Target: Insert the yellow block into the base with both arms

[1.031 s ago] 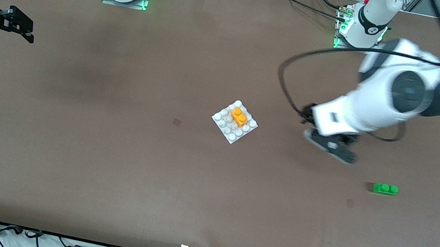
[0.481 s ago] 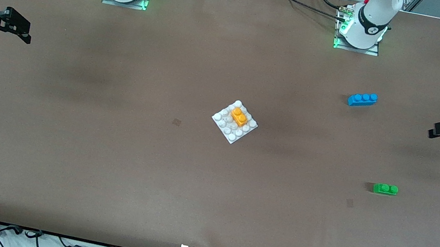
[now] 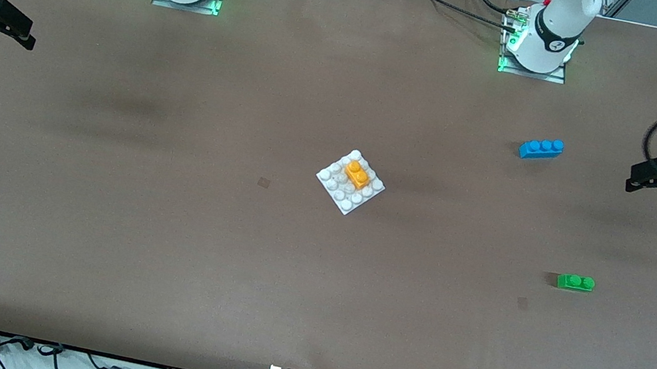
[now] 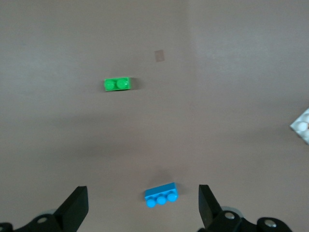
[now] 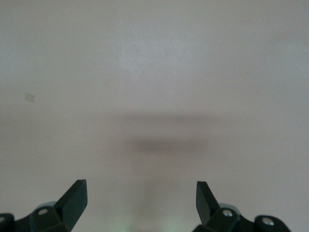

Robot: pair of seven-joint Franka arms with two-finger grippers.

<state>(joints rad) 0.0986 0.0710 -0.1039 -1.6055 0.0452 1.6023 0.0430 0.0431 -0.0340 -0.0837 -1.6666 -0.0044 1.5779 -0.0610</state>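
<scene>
Base (image 3: 350, 182), the white studded plate, lies mid-table with the yellow block (image 3: 357, 175) seated on its studs. Toward the left arm's end from the base, the left gripper (image 3: 633, 182) hovers empty, fingers (image 4: 76, 206) spread, near the blue brick (image 3: 541, 148) and green brick (image 3: 575, 282). Toward the right arm's end, the right gripper (image 3: 24, 33) hangs empty, fingers (image 5: 75, 197) spread.

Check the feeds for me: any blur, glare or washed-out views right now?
Front view: the left gripper and its cable are reasonably clear; the yellow block on the base is sharp. Right wrist view: pale, hazy table with a soft shadow band. Left wrist view: slightly soft, yet the blue brick and green brick read clearly.
</scene>
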